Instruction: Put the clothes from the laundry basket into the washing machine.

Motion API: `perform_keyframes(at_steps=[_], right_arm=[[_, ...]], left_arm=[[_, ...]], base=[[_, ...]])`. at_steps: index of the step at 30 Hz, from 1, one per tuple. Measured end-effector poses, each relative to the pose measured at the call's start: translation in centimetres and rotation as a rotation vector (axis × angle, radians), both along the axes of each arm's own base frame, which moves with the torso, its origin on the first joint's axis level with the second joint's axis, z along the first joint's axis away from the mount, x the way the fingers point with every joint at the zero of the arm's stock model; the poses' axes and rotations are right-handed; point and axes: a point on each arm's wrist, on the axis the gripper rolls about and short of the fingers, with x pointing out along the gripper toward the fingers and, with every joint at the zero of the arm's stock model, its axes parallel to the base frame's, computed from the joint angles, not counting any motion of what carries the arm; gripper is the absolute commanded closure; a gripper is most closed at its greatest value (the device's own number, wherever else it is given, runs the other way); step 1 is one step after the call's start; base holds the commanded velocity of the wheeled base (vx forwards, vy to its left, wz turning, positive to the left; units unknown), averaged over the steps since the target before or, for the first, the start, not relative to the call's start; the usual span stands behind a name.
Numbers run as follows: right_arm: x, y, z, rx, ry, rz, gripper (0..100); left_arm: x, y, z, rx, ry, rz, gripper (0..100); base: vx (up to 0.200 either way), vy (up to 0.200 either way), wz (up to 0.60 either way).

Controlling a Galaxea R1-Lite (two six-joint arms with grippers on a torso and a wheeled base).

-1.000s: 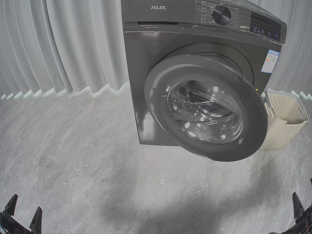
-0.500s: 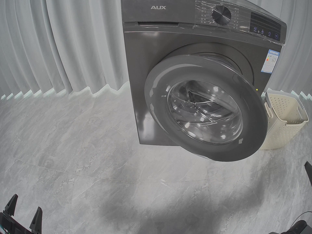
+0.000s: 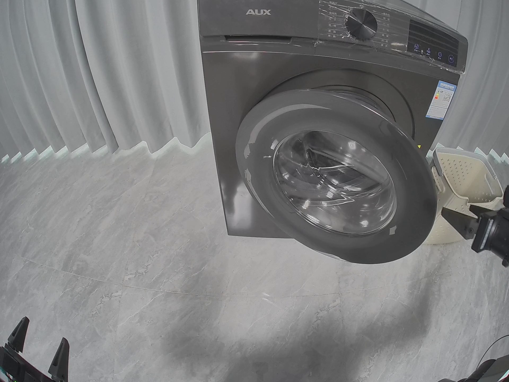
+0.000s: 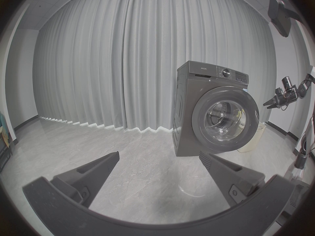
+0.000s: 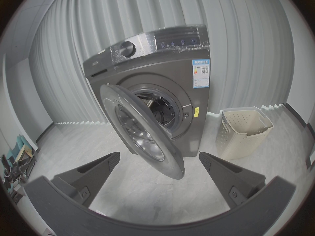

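Open-doored washing machine (image 3: 318,54) on the floor (image 3: 132,229), laundry basket (image 3: 469,179) just beside it; left gripper (image 3: 43,331) low, right gripper (image 5: 159,155) raised, seemingly near the basket, both spread and empty.

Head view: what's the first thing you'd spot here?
The big grey washing machine stands in the middle, in front of the curtain, with its round door swung wide open. Beside it, on the robot's right, a cream laundry basket stands on the floor, and the right claw hangs open near it.
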Motion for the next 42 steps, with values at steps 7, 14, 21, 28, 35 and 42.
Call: perform_keyframes(at_steps=[7, 14, 21, 28, 35, 42], right_arm=[[5.0, 0.0, 0.1, -0.026, 0.061, -0.101, 0], [8.9, -2.0, 1.7, -0.026, 0.023, -0.230, 0], [9.7, -4.3, 1.5, -0.044, 0.034, -0.294, 0], [7.4, -3.4, -0.3, -0.045, 0.084, -0.150, 0], [5.6, -0.9, -1.3, -0.050, 0.101, 0.010, 0], [4.5, 2.3, -1.6, -0.009, 0.037, 0.177, 0]], left_arm=[[0.0, 0.0, 0.0, 0.000, 0.000, 0.000, 0], [0.0, 0.0, 0.0, 0.000, 0.001, 0.001, 0], [0.0, 0.0, 0.0, 0.000, 0.001, 0.002, 0], [0.0, 0.0, 0.0, 0.000, 0.001, 0.002, 0], [0.0, 0.0, 0.0, 0.000, 0.001, 0.003, 0], [0.0, 0.0, 0.0, 0.000, 0.002, 0.003, 0]], base=[[0.000, 0.000, 0.00], [0.000, -0.114, 0.00], [0.000, -0.200, 0.00], [0.000, -0.029, 0.00], [0.000, -0.114, 0.00], [0.000, -0.200, 0.00]])
